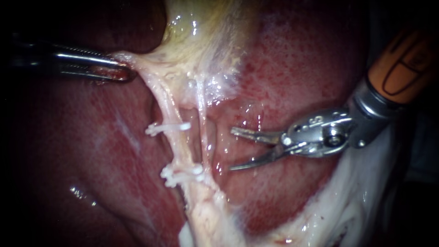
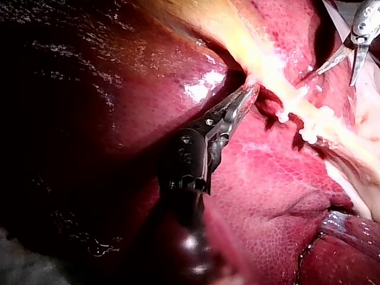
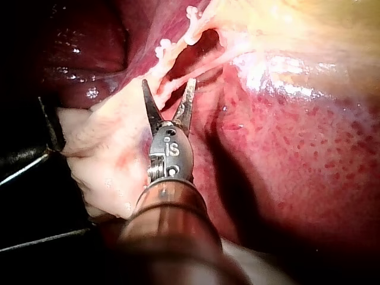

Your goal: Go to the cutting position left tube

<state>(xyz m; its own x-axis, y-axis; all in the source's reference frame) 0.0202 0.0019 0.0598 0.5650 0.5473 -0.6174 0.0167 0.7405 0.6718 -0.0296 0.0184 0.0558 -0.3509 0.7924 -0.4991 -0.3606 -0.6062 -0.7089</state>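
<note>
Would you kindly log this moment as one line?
left instrument: shut on tissue | right instrument: open, short of left tube | clips: two on it

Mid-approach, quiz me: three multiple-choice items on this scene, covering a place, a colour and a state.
1. Where is the right instrument's end effector relative to the clipped left tube?
A) Around it, between the clips
B) Off to its side, touching no tube, over the liver
C) Pressed on the gallbladder

2. What colour are the clips?
A) White
B) Gold
C) Blue

3. How do the left instrument jaws stand?
A) Open, free of tissue
B) Shut on the pale tissue above the tube
C) Out of view

Answers: 1 B, bare liver shows between tips and tubes. 2 A, they stand out white on the tube. 3 B, both jaws clamp the tissue from two sides.
</note>
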